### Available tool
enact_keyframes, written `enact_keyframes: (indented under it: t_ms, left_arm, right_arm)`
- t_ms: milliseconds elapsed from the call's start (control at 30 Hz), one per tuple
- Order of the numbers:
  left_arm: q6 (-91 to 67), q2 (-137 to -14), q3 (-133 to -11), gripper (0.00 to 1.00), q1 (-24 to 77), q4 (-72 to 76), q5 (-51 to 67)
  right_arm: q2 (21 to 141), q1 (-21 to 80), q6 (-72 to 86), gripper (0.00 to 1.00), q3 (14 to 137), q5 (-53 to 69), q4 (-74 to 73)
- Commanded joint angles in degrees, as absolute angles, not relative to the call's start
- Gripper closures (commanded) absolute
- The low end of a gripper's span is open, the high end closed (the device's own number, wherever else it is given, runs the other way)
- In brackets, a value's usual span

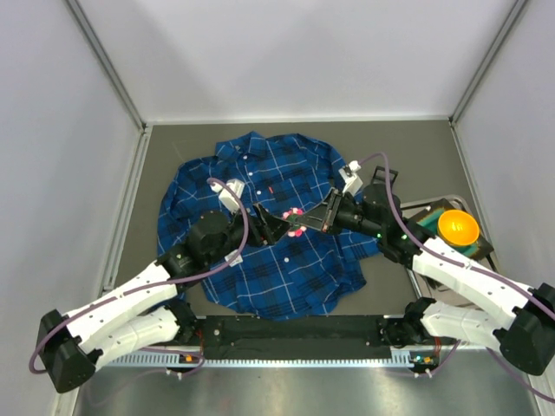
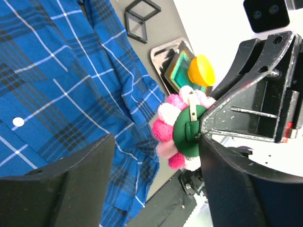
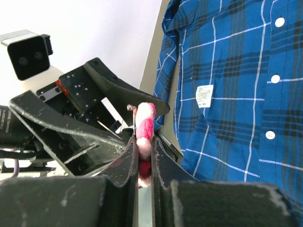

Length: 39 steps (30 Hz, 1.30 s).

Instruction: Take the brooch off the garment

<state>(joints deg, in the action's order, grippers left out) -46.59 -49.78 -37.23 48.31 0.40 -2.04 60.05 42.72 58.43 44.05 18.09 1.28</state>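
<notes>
Brooch [image 1: 293, 221] looks off the garment [image 1: 286, 277] already. It sits pinched between the clenched fingers of the right gripper [image 3: 144, 165], hanging above the middle of the shirt. In the left wrist view its green back and metal pin face the camera with no cloth caught on them, so the removal itself reads as done. The left gripper [image 1: 273, 224] is just beside the brooch, its fingers spread wide and holding nothing; whether they touch the brooch I cannot tell. The shirt lies flat and open on the table [image 1: 390, 156], buttons and white tag showing. What is left, as I judge it: carry the brooch clear and set it down, maybe at the orange bowl [image 1: 458, 227] off to the right.
</notes>
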Motion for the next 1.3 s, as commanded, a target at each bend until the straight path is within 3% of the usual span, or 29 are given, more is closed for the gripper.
enact_keyframes:
  t_ms: [0,133,267,333,467,600,800,1000,1100,1267]
  left_arm:
    - [-49.74,-47.37,-34.63,0.28,45.27,6.59,2.61]
    - [-50.71,-47.99,-34.02,0.33,44.39,8.17,6.23]
    - [-51.85,-48.16,-32.00,0.33,43.51,11.77,10.62]
    - [-52.29,-47.99,-31.21,0.31,43.07,14.41,13.69]
    - [-52.03,-46.67,-31.20,0.16,41.49,14.33,17.30]
    - [-50.72,-44.04,-31.64,0.09,40.43,11.69,19.94]
    - [-49.75,-38.33,-29.53,0.04,39.99,8.80,24.17]
    - [-53.78,-34.72,-25.67,0.16,39.38,8.77,23.90]
    - [-56.16,-37.34,-24.26,0.03,39.29,13.52,25.40]
    - [-56.77,-42.97,-27.16,0.02,39.20,18.62,27.95]
  right_arm:
    - [57.57,43.94,56.34,1.00,42.98,20.92,4.57]
    - [57.48,43.86,56.25,1.00,42.10,22.32,6.94]
    - [57.66,43.94,55.37,1.00,42.28,23.29,8.43]
    - [57.66,43.86,55.02,1.00,42.28,23.99,8.96]
    - [57.74,43.95,54.32,1.00,42.19,23.82,8.35]
    - [57.66,43.77,54.32,1.00,40.70,25.13,10.19]
    - [57.31,42.02,56.60,1.00,37.88,27.77,14.49]
    - [57.13,39.99,58.18,1.00,37.53,31.02,18.36]
    - [57.74,39.99,59.06,1.00,37.18,32.60,20.90]
    - [57.75,40.08,58.98,1.00,36.91,34.10,22.33]
